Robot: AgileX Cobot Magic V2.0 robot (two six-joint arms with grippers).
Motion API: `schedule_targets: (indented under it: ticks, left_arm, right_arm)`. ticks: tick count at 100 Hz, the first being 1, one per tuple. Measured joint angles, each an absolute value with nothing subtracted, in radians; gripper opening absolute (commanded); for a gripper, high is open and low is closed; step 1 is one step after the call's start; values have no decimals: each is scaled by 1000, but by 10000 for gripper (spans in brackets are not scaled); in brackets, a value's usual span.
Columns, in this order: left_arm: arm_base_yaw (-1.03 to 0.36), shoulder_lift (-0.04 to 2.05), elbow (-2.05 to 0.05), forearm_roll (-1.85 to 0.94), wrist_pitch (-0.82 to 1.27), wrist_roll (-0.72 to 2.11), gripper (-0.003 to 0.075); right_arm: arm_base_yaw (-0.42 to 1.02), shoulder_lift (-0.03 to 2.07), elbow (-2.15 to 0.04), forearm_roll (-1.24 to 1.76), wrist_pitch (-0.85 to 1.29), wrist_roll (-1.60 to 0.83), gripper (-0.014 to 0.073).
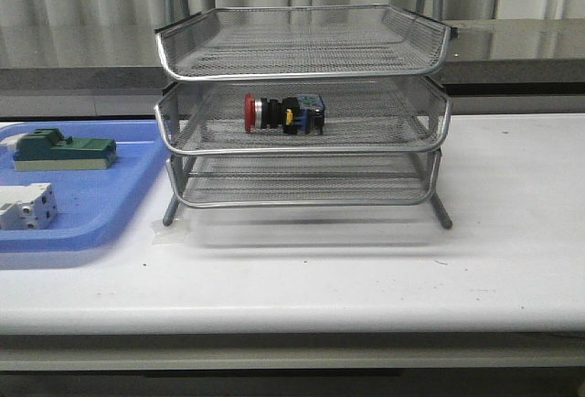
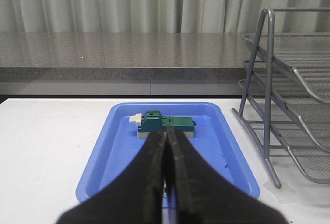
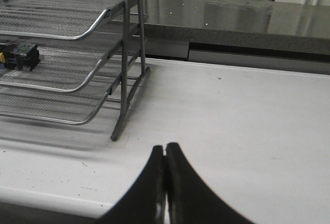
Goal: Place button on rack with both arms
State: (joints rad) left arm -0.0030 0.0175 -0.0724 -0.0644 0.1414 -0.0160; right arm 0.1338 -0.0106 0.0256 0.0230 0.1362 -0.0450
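The button [image 1: 283, 113] lies on its side on the middle tier of the silver wire-mesh rack [image 1: 302, 68], red head to the left. Its black and blue end also shows in the right wrist view [image 3: 19, 57], on the middle tier of the rack [image 3: 126, 69]. Neither arm shows in the front view. My left gripper [image 2: 165, 133] is shut and empty, in front of the blue tray. My right gripper [image 3: 165, 148] is shut and empty, in front of the bare white table to the right of the rack. The rack's side shows in the left wrist view [image 2: 268, 95].
A blue plastic tray [image 1: 119, 205] stands left of the rack and holds a green block [image 1: 62, 150] and a white block [image 1: 26, 207]. The tray [image 2: 227, 146] and green block [image 2: 166, 126] also show in the left wrist view. A grey ledge [image 1: 512, 49] runs behind the table.
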Motion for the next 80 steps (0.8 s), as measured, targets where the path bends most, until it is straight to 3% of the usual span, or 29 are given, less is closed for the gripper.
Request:
schedule_targets:
  ticks: [80]
  left_arm:
    - [-44,-4,3,5,92,-88,-20]
  right_arm:
    - [134,-11,26,23,134,-45,-57]
